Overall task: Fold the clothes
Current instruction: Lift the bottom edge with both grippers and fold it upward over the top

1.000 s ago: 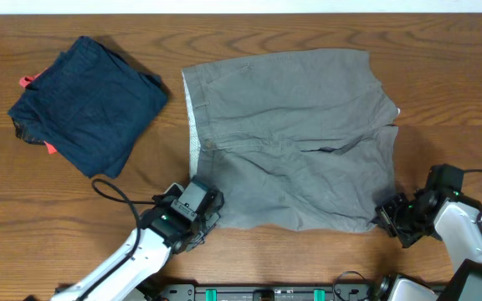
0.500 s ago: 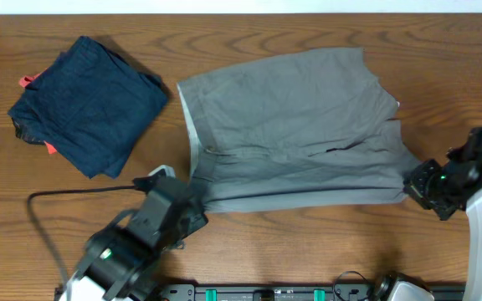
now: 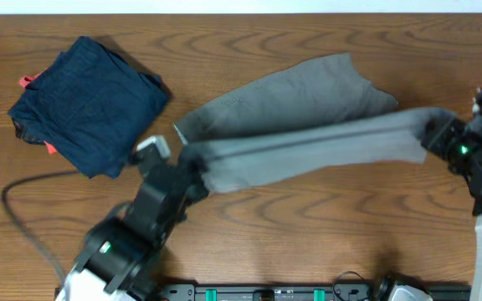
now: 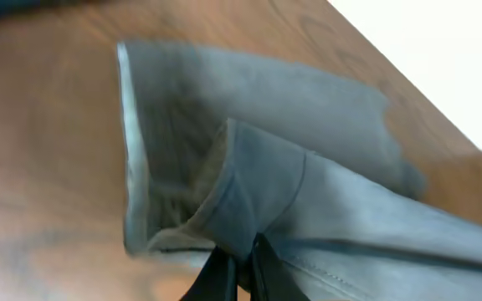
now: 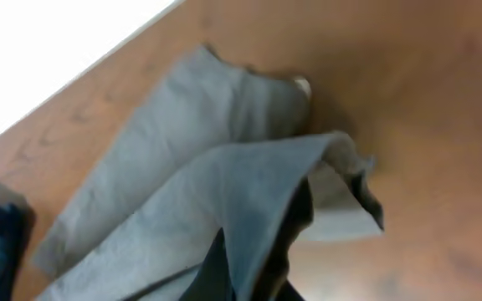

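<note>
The first fold of the shorts (image 3: 308, 100) is judged to be in hand. The garment is found in the middle of the table (image 3: 308, 251), somewhat toward the right edge, with its far half lying flat on the wood and its near edge held raised in a long sagging ridge between the two arms. The left end of that ridge, on the waistband side, is pinched by the left gripper (image 3: 189, 165); in the left wrist view its dark fingers (image 4: 224, 280) are seen pressed together on a bunched fold of the grey cloth. The right end, at the leg hem, is clamped by the right gripper (image 3: 438, 134), and in the right wrist view the cloth is seen draped over and nipped between the closed fingers (image 5: 216, 272). A dark navy folded garment (image 3: 86, 104) lies well apart near the far left corner and is taken to be no part of this step. The fold is judged about half made, since the raised edge hangs over the middle of the shorts and is not yet laid down. For the next move, both ends would need to be carried evenly toward the far edge, kept taut and level so that the sag is not dragged across the lower layer, and lowered until edge meets edge before the fingers are parted.
</note>
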`<action>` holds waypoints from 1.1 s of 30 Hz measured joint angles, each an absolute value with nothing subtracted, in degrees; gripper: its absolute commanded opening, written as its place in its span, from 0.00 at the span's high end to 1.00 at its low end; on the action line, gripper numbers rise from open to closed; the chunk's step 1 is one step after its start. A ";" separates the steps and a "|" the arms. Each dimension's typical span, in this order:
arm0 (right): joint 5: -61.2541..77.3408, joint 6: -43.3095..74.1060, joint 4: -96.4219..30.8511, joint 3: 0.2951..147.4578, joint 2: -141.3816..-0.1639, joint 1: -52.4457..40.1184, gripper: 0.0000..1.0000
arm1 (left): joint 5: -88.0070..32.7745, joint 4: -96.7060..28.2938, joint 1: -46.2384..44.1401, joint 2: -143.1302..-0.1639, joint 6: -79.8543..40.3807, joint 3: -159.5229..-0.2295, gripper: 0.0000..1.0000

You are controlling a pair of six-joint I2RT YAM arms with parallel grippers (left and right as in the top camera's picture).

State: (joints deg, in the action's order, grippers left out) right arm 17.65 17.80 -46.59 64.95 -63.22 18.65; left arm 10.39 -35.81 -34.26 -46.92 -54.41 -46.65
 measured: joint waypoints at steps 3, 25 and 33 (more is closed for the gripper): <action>17.76 17.12 -39.11 64.99 -66.94 15.62 0.99 | 12.14 -30.00 -30.72 -53.82 -52.82 -46.68 0.94; 14.15 16.47 4.93 65.19 -101.65 1.74 0.49 | 10.09 7.35 -12.27 -89.82 -50.63 -46.74 0.79; 11.79 15.44 8.40 65.54 -106.10 1.04 0.27 | 3.92 14.98 -8.36 -93.01 -46.09 -46.87 0.28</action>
